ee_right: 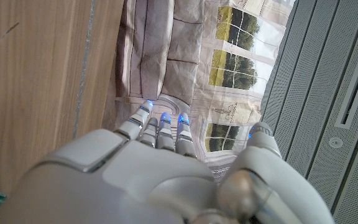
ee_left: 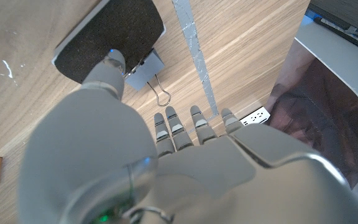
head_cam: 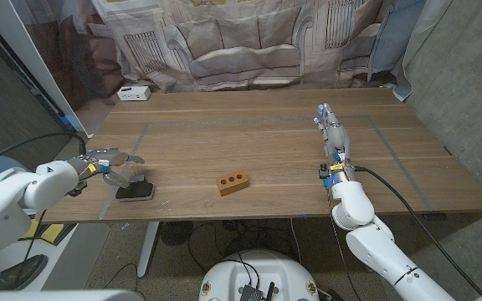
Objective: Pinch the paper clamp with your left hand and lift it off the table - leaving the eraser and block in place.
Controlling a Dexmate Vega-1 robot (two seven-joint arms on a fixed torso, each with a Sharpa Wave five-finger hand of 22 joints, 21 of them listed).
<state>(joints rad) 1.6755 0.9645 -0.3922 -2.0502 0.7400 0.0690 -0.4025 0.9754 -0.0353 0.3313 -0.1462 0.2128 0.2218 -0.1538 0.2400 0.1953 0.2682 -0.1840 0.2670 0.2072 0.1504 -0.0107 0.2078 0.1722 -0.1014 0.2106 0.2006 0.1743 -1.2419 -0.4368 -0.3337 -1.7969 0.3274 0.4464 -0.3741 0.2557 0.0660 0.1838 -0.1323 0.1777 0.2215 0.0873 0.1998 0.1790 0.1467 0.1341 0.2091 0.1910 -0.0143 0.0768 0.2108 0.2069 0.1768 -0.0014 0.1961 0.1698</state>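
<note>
Head camera: high, fixed, looks down across wooden table [head_cam: 266, 142] toward curtain [head_cam: 249, 38] at 12 o'clock. Left wrist camera: close behind left hand [ee_left: 166, 168], faces down at tabletop near black eraser [ee_left: 107, 37]; this corner shared with head view. Right wrist camera: close behind right hand [ee_right: 160, 168], faces far table edge, curtain.

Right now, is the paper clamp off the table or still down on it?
Still down. The paper clamp lies on the table beside the eraser; the left hand hovers open above it.

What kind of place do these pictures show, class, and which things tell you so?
Probably a robot test room: a wooden table with taped lines, a printed backdrop curtain, and cables underneath.
</note>
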